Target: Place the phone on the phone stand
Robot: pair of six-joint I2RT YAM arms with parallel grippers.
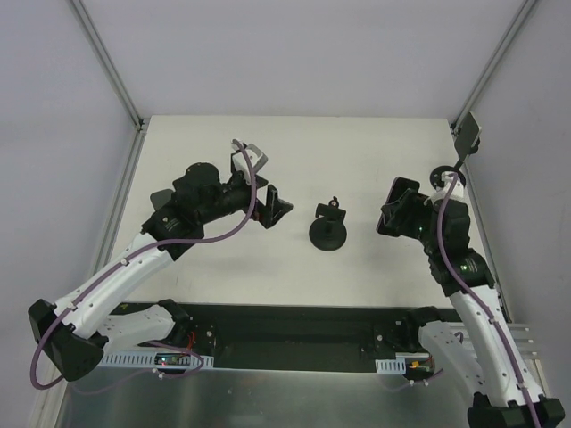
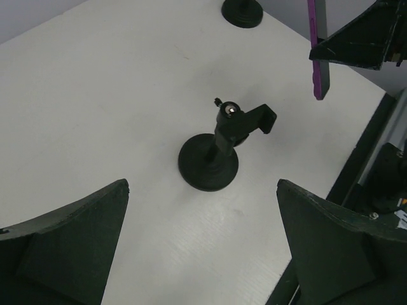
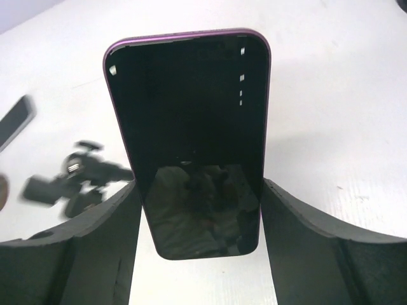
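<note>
While the phone stand (image 1: pixel 328 234) rests upright on its round disc base near the middle of the white table (image 1: pixel 205 143), the two arms flank it, one on each side. The stand's thin pole rises from the disc to a small clamp head (image 2: pixel 251 121), which holds nothing and points to one side.

Right of the phone stand, the right gripper (image 3: pixel 200 187) grasps the phone (image 3: pixel 191 114) by its two long edges. The fingers (image 3: pixel 305 235) press against the lower half, and the upper end projects beyond them. The phone is a flat black slab with a glossy face and a purple rim. It is raised off the table, level with the stand and apart from it, not touching the clamp head. In the left wrist view it appears edge-on as a narrow purple strip above and beyond the stand.

Left of the phone stand, the left gripper (image 1: pixel 275 203) faces the stand with its jaws spread wide and nothing between them. Its two dark fingers (image 2: pixel 76 248) frame the stand in the wrist view, yet remain clear of the disc base.

Farther right of the phone stand, past the held phone, a second stand (image 1: pixel 443 174) sits near the table's edge, bearing a grey rectangular panel (image 1: pixel 467 134).
</note>
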